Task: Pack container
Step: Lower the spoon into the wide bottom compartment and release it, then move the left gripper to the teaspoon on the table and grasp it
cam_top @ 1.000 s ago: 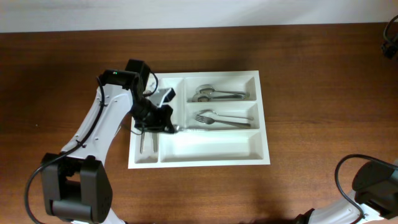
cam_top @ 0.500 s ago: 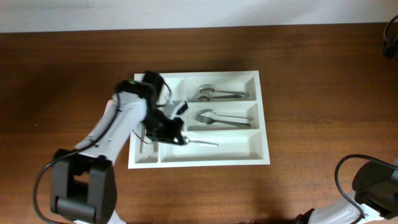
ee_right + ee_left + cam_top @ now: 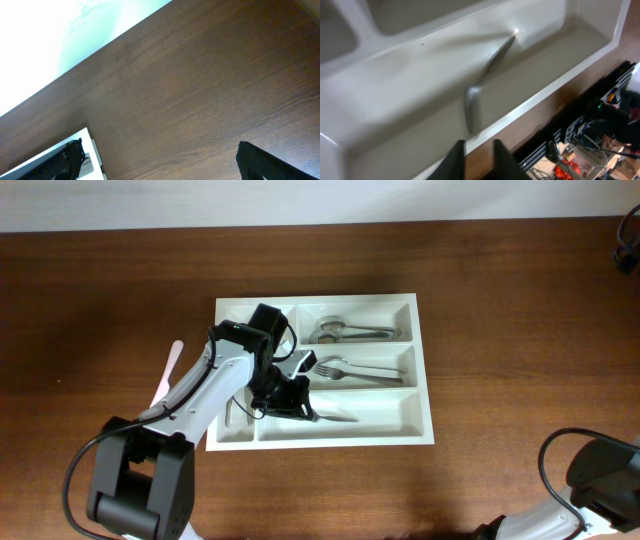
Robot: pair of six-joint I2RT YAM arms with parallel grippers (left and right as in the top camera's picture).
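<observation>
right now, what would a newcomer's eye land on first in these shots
The white tray in the middle of the dark table stands out first. The left tool is over its long near compartment and seems to be letting go of a spoon. Next come the spoons and forks, sorted into the two compartments behind it.

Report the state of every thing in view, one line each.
left gripper: opening, letting go of a spoon.
spoon at the left gripper: tilted, tip down in the long compartment of the tray.
other spoons: lying flat in their own compartment.
forks: lying flat in the middle compartment.
right gripper: open, empty.
</observation>
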